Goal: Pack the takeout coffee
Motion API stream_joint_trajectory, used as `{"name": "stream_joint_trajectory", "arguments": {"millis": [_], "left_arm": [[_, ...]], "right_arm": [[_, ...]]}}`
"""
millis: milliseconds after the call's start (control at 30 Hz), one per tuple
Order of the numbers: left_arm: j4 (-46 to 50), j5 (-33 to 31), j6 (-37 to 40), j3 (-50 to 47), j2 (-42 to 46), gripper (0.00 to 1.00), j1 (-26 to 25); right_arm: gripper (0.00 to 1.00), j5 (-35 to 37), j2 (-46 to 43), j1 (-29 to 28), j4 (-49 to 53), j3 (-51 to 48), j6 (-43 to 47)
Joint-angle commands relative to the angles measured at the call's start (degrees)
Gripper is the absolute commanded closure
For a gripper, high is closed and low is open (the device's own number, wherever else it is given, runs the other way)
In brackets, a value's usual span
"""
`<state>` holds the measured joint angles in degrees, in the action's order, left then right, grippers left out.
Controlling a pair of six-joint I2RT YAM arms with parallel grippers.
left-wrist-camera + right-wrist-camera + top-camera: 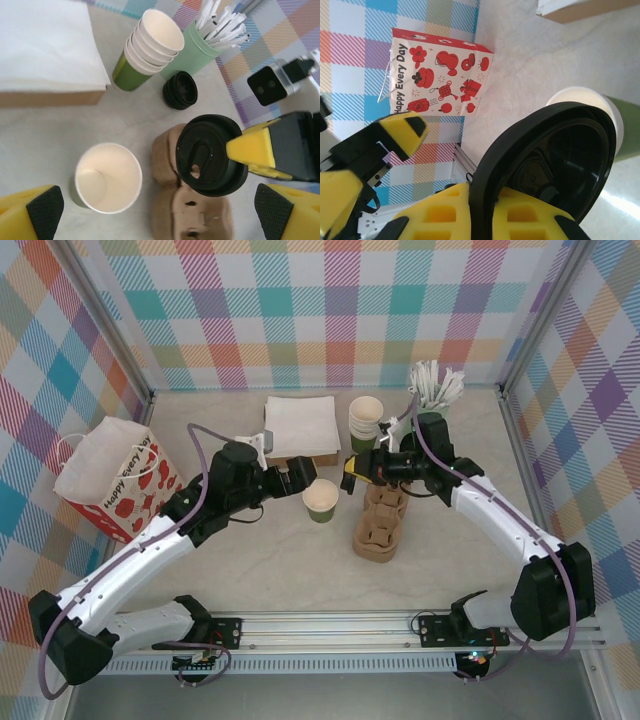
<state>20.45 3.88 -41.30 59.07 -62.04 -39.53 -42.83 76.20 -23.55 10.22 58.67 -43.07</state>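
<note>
Left tool (159, 212): wide open, near lidless cup (107, 177) on bench (300, 560). Right tool (352, 472): clamped on black lid (210, 152), above carrier (192, 220).

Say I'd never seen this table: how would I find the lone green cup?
Find the flat, white-topped brown box at the back. Just in front of it, left of the cardboard carrier, stands the cup. Unlike the stacked cups behind, it stands alone, open and empty.

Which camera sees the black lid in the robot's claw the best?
The left wrist view: the lid shows nearly whole, top side up. The right wrist view shows its underside, very close and cut off. In the top external view it is tiny.
</note>
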Motion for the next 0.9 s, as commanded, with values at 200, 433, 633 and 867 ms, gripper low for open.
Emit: {"name": "stream_joint_trajectory", "arguments": {"millis": [200, 433, 633, 867], "left_arm": [[-6.5, 11.5, -26.7, -0.4, -4.2, 0.00, 1.2], [-11.2, 13.1, -31.1, -1.1, -7.0, 0.00, 1.2], [-15.5, 14.1, -33.3, -2.3, -8.4, 0.00, 1.2], [-17.1, 14.4, -35.0, -3.2, -8.7, 0.02, 1.2]], "right_arm": [[0.95, -5.3, -3.1, -0.3, -14.5, -4.4, 6.3], [0.95, -6.6, -2.6, -2.2, -15.9, -5.3, 8.6], [0.95, -6.5, -1.6, -3.8, -16.7, -4.9, 8.7], [0.95, -6.5, -1.3, -4.8, -18.9, -4.5, 7.3]]}}
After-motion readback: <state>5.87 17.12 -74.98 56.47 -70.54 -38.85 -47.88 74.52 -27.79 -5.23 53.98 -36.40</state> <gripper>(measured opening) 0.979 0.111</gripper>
